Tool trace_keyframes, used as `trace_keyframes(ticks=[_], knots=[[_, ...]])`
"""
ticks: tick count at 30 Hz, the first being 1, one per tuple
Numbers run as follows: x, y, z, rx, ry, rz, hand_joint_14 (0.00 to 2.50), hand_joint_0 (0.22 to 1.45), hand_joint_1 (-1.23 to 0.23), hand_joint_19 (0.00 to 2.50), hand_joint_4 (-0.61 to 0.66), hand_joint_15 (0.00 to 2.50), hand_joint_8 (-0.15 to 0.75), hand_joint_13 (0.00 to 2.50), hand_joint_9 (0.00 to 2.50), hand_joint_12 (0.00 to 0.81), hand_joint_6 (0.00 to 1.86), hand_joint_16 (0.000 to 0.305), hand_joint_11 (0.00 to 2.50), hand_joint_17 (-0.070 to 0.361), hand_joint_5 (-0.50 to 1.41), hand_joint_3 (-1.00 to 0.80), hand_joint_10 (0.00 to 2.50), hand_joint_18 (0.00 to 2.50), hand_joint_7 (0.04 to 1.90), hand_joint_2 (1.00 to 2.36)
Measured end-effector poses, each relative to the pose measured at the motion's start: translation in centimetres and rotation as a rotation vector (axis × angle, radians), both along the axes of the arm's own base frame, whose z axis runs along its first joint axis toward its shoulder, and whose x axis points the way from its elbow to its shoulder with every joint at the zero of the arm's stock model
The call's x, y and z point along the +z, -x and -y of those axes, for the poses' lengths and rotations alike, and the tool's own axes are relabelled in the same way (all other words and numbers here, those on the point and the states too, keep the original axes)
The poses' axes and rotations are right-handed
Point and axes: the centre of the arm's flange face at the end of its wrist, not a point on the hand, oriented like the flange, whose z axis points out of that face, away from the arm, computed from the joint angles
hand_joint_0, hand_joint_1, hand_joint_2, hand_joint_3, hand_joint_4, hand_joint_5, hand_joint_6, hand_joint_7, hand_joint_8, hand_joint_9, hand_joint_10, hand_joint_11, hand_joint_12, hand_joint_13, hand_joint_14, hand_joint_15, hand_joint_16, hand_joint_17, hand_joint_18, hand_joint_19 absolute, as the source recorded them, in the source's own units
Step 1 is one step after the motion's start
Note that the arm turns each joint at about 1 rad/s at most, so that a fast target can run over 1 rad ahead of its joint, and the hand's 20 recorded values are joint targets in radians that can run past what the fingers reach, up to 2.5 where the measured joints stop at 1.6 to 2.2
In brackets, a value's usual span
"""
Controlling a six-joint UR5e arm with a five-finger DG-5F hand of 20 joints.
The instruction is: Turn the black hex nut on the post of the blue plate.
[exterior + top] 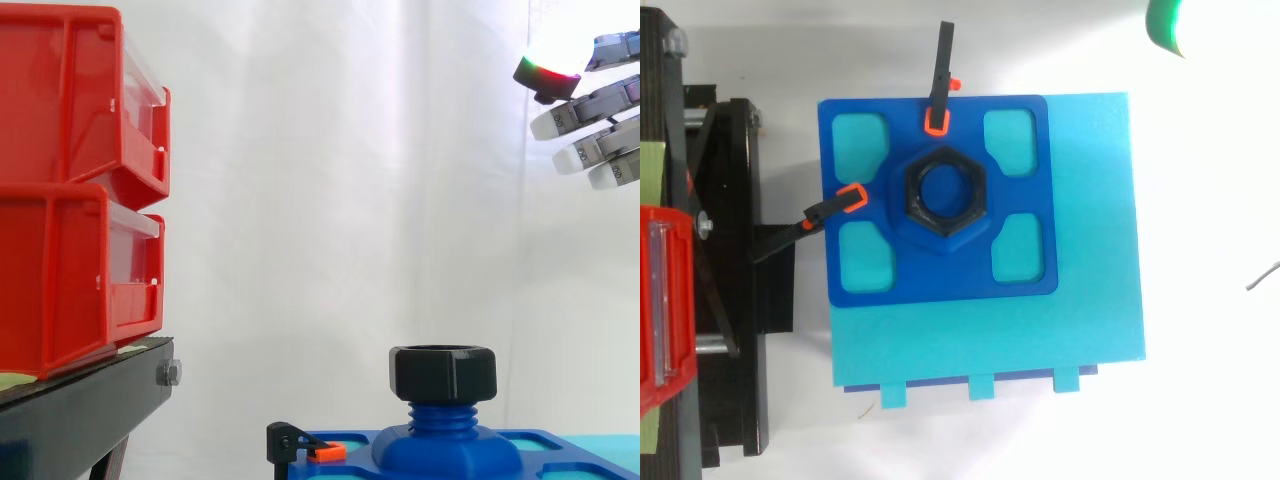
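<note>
The black hex nut (443,372) (945,191) sits on top of the threaded blue post (440,416), which rises from the middle of the blue plate (940,278). A few thread turns show below the nut. My hand (596,110) hangs high at the upper right, well above and to the right of the nut, touching nothing. Its fingers are fairly straight and spread, with nothing held, and one fingertip (545,72) glows red and green. In the top view a green glowing pad (1164,22) shows at the upper right corner, beyond the plate.
The plate lies on a cyan base (1090,300). Two black clamps with orange tips (939,80) (810,218) hold its back and left edges. Stacked red bins (70,190) stand on a black stand (80,410) to the left.
</note>
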Motion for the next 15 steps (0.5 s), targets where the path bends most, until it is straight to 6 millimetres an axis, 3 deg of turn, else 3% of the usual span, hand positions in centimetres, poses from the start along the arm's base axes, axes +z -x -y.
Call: trace_keyframes(ticks=[15], knots=[[0.01, -0.06, -0.23, 0.004, 0.0, 0.0, 0.0, 0.44, -0.5, 0.0, 0.07, 0.0, 0.154, 0.19, 0.13, 0.31, 0.5, 0.053, 0.0, 0.12, -0.26, -0.5, 0.0, 0.0, 0.66, 1.0]])
